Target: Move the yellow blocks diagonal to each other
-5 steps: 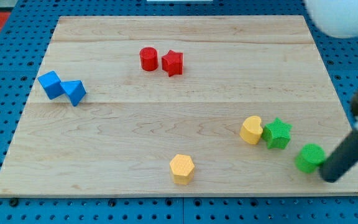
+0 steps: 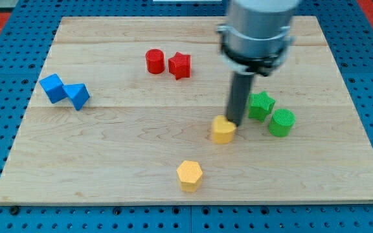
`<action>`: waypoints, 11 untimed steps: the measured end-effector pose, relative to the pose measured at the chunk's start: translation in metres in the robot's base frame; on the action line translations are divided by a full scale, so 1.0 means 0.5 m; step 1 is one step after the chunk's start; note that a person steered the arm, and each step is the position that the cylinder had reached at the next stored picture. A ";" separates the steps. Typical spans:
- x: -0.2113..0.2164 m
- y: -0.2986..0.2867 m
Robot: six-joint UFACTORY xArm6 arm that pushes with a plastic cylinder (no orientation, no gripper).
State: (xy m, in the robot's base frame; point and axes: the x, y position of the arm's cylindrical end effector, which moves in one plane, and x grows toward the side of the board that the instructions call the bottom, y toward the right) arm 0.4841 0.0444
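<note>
A yellow heart-shaped block (image 2: 223, 130) lies right of the board's centre. My tip (image 2: 234, 123) touches its upper right edge. A yellow hexagon block (image 2: 190, 175) lies near the bottom edge, below and left of the heart block. The rod rises to the arm's grey body at the view's top.
A green star block (image 2: 260, 105) and a green cylinder (image 2: 281, 122) lie just right of my tip. A red cylinder (image 2: 154, 61) and a red star block (image 2: 180, 65) sit at the upper middle. Two blue blocks (image 2: 64, 91) lie at the left of the wooden board (image 2: 109, 149).
The arm has swung from the lower right to the board's middle. The yellow heart block has moved left. The green star and green cylinder have moved up and left.
</note>
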 end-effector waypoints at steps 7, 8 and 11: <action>0.270 -0.081; 0.270 -0.107; 0.103 -0.246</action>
